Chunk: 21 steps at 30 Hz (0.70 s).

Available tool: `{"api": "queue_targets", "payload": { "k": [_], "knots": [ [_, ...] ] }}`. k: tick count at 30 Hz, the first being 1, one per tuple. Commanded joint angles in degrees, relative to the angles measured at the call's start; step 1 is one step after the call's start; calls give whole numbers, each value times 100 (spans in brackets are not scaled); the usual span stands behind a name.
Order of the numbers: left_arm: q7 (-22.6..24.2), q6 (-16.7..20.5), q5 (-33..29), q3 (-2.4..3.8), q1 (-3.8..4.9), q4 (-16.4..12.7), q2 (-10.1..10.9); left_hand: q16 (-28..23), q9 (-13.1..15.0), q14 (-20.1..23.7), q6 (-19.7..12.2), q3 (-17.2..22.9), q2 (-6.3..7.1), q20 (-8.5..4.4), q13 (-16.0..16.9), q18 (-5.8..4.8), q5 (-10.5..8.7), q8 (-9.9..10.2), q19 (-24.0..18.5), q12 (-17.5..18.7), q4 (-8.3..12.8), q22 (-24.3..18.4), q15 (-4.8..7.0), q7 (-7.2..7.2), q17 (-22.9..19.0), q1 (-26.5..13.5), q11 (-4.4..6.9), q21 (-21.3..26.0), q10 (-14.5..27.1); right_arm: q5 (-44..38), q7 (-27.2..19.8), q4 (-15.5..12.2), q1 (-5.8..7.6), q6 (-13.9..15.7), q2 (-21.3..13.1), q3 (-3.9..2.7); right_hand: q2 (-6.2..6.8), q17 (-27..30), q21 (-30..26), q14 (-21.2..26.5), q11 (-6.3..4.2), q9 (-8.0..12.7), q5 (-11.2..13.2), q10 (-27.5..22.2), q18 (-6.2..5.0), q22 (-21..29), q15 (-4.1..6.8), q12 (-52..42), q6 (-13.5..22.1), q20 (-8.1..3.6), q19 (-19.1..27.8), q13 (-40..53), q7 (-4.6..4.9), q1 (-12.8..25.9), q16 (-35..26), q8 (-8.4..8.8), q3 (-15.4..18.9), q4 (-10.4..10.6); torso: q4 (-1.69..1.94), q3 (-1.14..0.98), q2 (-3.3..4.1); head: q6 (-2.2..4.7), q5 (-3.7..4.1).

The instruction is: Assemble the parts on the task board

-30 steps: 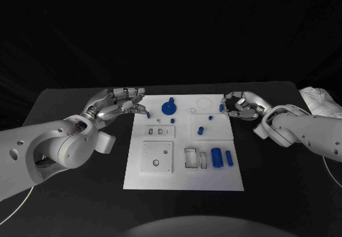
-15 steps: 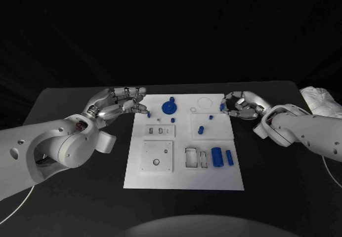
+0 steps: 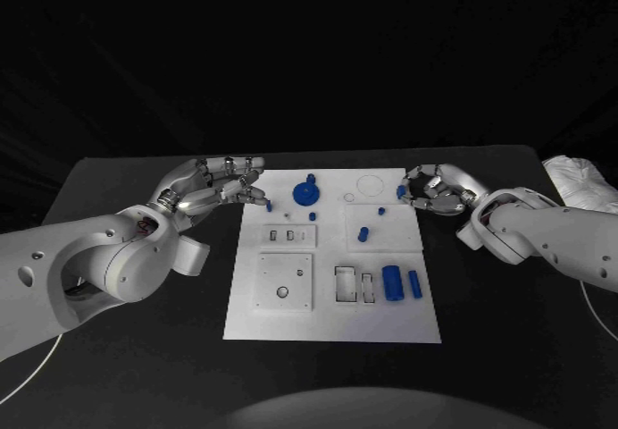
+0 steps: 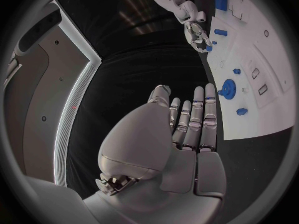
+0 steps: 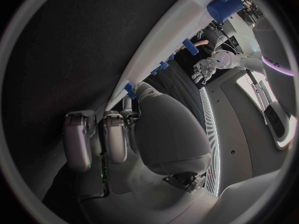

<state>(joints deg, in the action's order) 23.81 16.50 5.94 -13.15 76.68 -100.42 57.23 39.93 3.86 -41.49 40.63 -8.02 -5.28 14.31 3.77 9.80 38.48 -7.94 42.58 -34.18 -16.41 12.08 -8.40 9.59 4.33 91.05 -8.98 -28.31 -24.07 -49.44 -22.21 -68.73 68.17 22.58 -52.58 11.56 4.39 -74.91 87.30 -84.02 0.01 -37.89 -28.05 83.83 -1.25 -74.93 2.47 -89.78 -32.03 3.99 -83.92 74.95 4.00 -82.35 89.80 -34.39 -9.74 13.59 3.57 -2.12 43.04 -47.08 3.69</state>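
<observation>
While the left robot hand (image 3: 212,189) hovers spread and the right one is curled, the white task board (image 3: 332,313) carries scattered blue parts (image 3: 391,284).

Black worktop (image 3: 116,357), matte and uniformly dark, spanning the lower and middle field of the head view, its far edge running straight across beneath an unlit black backdrop; white crumpled cloth (image 3: 580,183) lying at the worktop's far right corner, partly cut off by the picture's edge, its folds visible but its full outline not; thin pale cable (image 3: 26,380) curving across the worktop's near left corner; a second thin pale cable (image 3: 597,315) crossing the worktop at its right side; the worktop's dark surface (image 4: 261,164) seen again in the left wrist view, and likewise (image 5: 69,50) in the right wrist view.
</observation>
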Motion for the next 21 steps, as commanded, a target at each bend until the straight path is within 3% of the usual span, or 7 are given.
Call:
{"api": "queue_targets", "payload": {
  "k": [1, 5, 9, 12, 16, 21],
  "knots": [
    [16, -113, 28, 3, 1, -8, -7, 39, -4, 46, -18, 39, 4, -4, -10, 24, 23, -21, -37, -30, -1, 5, -13, 25, -5, 51, -46, -13, 11, -71, 22, 2, -14, -43, 14, 3, 21, -1509, -20, -598, 2, -4, 81, 617, 31, -1383, -8, -22, 44, 12, -311, 1505, 17, -8, 20, -40, -1, -26, -1, 1, 2, -5, -4],
    [12, -115, 28, 3, 1, -8, -7, 39, -4, 46, -18, 39, 4, -4, -10, 24, 23, -21, -37, -30, -1, 5, -13, 25, -5, 51, -46, -13, 11, -94, 24, 4, -18, -57, 21, 3, 48, -1509, -23, -598, 8, 39, 352, 617, 31, -1382, -12, -22, 199, 16, -308, 1505, 21, 43, 20, -1, 21, -12, -1, 2, 2, -4, -4],
    [10, -118, 28, 3, 1, -7, -7, 39, -4, 46, -18, 39, 4, -4, -10, 24, 23, -21, -37, -30, -1, 5, -13, 25, -5, 51, -46, -13, 11, -130, 40, 4, -20, -71, 22, 3, 81, -1509, -40, -598, 18, 141, 941, 617, 26, -1375, -21, -22, 419, 22, -291, 1505, 31, 105, 20, 99, 82, 8, 0, 1, 4, -6, -5],
    [5, -121, 28, 3, 1, -7, -7, 39, -4, 46, -18, 39, 4, -4, -10, 24, 23, -21, -37, -30, -1, 5, -13, 25, -5, 51, -46, -13, 11, -164, 54, 2, -21, -77, 22, 3, 97, -1509, -61, -598, 26, 232, 1232, 617, 19, -1366, -30, -22, 622, 28, -271, 1505, 39, 111, 20, 186, 127, -1, -2, 1, 5, -10, -8],
    [6, -123, 28, 3, 1, -3, -7, 40, -4, 49, -23, 44, 5, -4, -10, 23, 21, -22, -42, -30, -2, 7, -14, 28, -8, 56, -49, -15, 13, -184, 55, 3, -22, -85, 24, 3, 81, -1509, -83, -598, 26, 321, 1240, 617, 13, -1358, -33, -22, 748, 32, -249, 1505, 34, 85, 20, 252, 134, -20, -2, 0, 0, -18, -12],
    [6, -124, 28, 3, 1, 2, -7, 40, -4, 49, -23, 44, 5, -4, -10, 23, 21, -22, -42, -30, -2, 7, -14, 28, -8, 56, -49, -15, 13, -193, 16, 0, -23, -76, 24, 3, 37, -1509, -80, -598, 11, 419, 918, 617, 14, -1360, -23, -22, 651, 27, -253, 1505, 13, 24, 20, 210, 101, -55, -1, -1, 3, -24, -7]
  ]
}}
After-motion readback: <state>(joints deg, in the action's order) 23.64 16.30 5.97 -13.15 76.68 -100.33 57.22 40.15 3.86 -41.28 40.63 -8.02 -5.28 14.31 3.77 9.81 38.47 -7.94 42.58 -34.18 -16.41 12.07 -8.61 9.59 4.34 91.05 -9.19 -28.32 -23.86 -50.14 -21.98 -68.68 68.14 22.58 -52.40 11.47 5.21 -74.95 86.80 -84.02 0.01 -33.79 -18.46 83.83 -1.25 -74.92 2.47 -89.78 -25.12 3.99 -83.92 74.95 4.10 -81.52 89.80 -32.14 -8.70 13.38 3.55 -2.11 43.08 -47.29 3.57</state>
